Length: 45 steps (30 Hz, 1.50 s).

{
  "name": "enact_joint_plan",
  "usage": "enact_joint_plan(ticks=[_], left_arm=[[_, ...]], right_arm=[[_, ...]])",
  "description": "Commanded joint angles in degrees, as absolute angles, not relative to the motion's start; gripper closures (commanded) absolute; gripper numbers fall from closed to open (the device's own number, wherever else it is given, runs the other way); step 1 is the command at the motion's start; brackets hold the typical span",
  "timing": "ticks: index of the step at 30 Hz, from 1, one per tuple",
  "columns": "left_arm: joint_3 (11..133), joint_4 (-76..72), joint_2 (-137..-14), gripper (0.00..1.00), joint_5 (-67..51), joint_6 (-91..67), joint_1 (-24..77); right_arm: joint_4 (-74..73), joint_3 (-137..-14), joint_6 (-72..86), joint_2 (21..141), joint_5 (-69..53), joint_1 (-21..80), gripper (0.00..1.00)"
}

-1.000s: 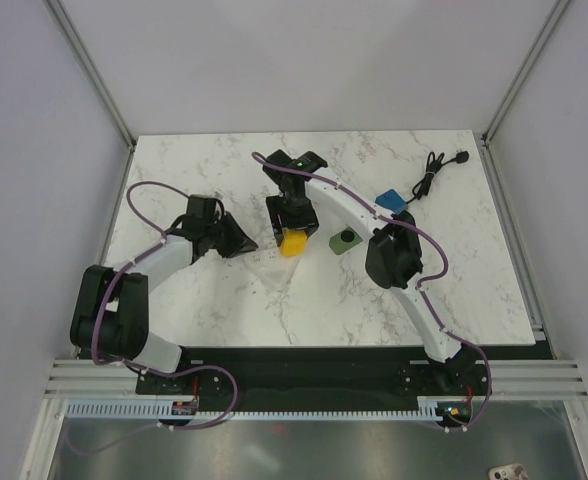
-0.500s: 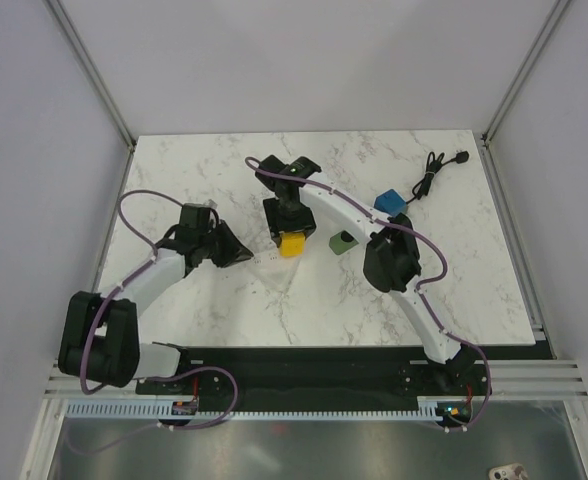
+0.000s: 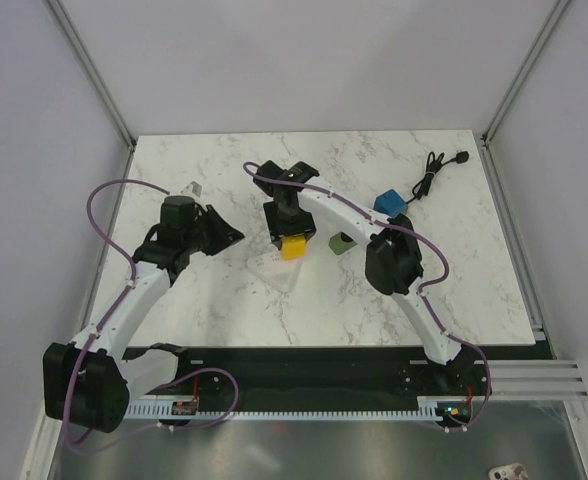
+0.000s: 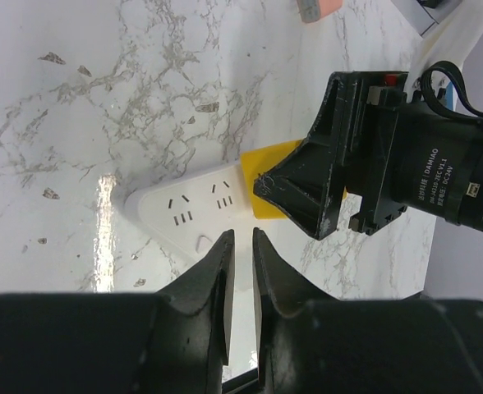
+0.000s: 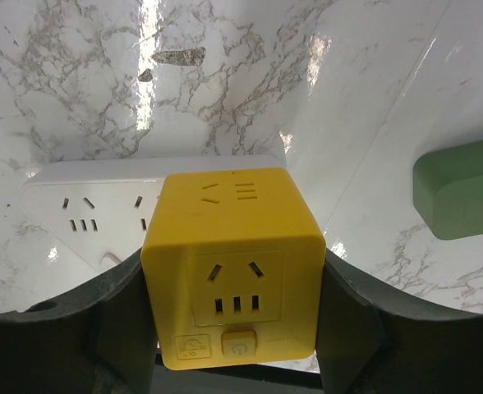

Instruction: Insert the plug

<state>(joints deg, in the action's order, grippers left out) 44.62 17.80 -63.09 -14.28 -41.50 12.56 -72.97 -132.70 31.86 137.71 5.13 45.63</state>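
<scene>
– Yellow cube (image 5: 235, 267), this is the plug? Why does the right hand (image 3: 292, 238) hold it like that?
– Yes. The two fingers press on its opposite sides and grip it firmly, so it cannot turn. It is held over one end of the white power strip (image 4: 188, 215), which lies flat on the table (image 3: 374, 300). Probably the pins must meet the holes straight.
– Are the pins already in?
– This cannot be told. The cube hides that end of the strip, and its underside is not seen.
– And the left hand (image 4: 241, 246)?
– Its fingers are almost together, with only a thin slit between them, and nothing is in it. It hangs near the strip's other end, drawing up and away from it. It does not touch the strip.
– How does the cube look?
– Smooth plastic, rounded edges, socket holes on two faces and a small button low on one. A green block (image 5: 463, 185) lies near, apart from it.
</scene>
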Motion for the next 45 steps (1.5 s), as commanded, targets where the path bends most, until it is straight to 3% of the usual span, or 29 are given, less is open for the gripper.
enact_joint_plan(ticks=[1, 16, 36, 37, 41, 45], left_arm=[[44.1, 18.5, -62.5, 0.79, -13.1, -38.8, 12.0], [45.1, 20.7, -61.0, 0.79, -15.8, -35.9, 5.1], [46.0, 20.9, -60.6, 0.75, -17.6, -34.6, 4.7], [46.1, 20.8, -60.9, 0.74, -17.8, -34.6, 4.7], [46.6, 20.7, -60.7, 0.71, -17.8, -34.4, 4.7], [47.3, 20.3, -61.0, 0.67, -17.7, -34.2, 4.7]], right_arm=[[-77.1, -128.2, 32.6, 138.1, 7.0, 46.7, 1.00], [-72.7, -121.4, 33.9, 139.1, 7.2, 49.0, 1.00], [-68.8, -118.8, 32.4, 142.0, 5.4, 48.8, 1.00], [-69.1, -119.5, 32.6, 142.0, 6.1, 48.8, 0.99], [-69.3, -124.3, 31.6, 141.3, 7.0, 48.3, 0.80], [-69.3, -128.6, 30.1, 140.5, 6.5, 47.1, 0.77]])
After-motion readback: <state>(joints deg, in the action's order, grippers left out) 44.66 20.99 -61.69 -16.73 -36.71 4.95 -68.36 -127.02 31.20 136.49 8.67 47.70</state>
